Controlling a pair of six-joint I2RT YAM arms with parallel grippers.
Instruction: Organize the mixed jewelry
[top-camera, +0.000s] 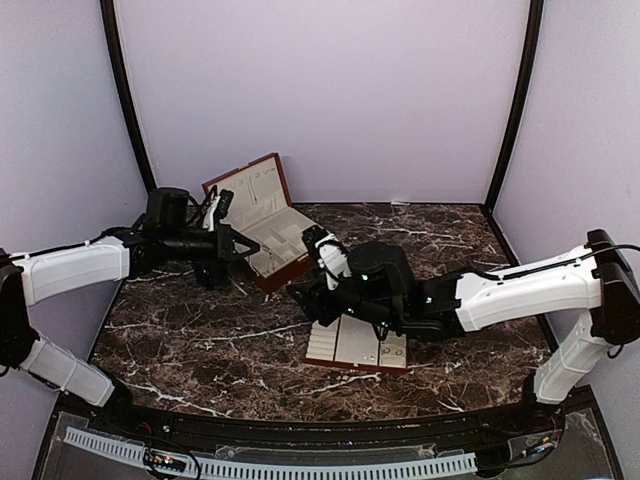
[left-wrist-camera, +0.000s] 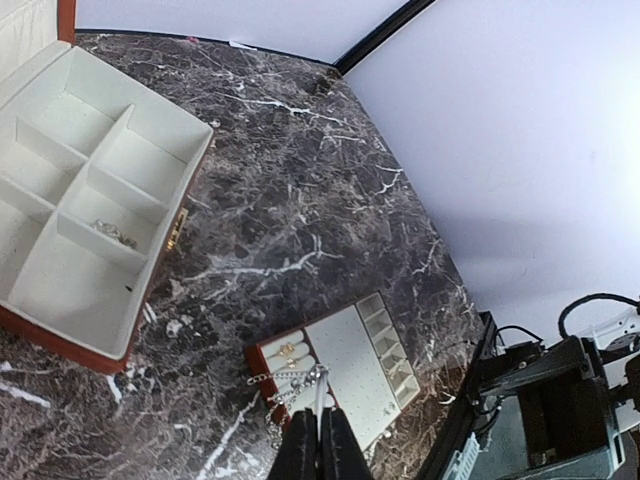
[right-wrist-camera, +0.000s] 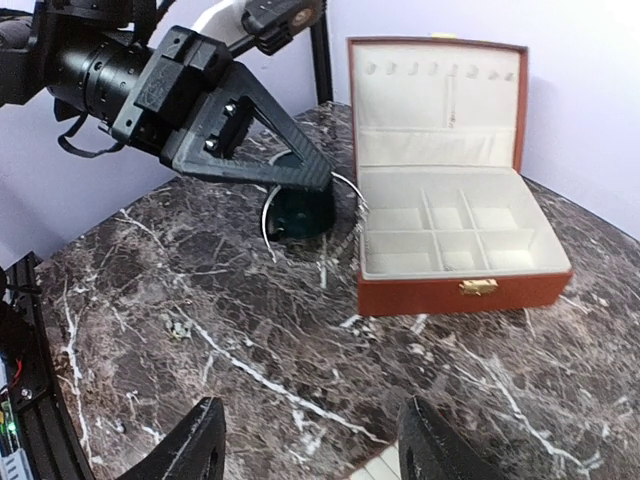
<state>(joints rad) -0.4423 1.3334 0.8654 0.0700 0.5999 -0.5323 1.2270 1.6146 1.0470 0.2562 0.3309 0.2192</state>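
Left gripper (left-wrist-camera: 318, 412) pinches a chain (left-wrist-camera: 272, 378) (right gripper (right-wrist-camera: 312, 420) agape).

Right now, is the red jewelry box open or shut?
Open: the box has its lid standing upright, showing the cream compartments inside.

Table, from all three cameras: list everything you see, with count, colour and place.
wooden box: one, red-brown, cream-lined, lid open, back left of table.
tray: one, cream, flat, table centre.
cup: one, dark green, beside the box.
loose piece: one small cluster, silvery, in a box compartment.
rings: a few, pale gold, in the tray's end section.
chain: silver, count unclear, hanging from the left hand.
table: one, dark brown marble.
left hand: black, shut on the chain.
right hand: black, open, above the table.
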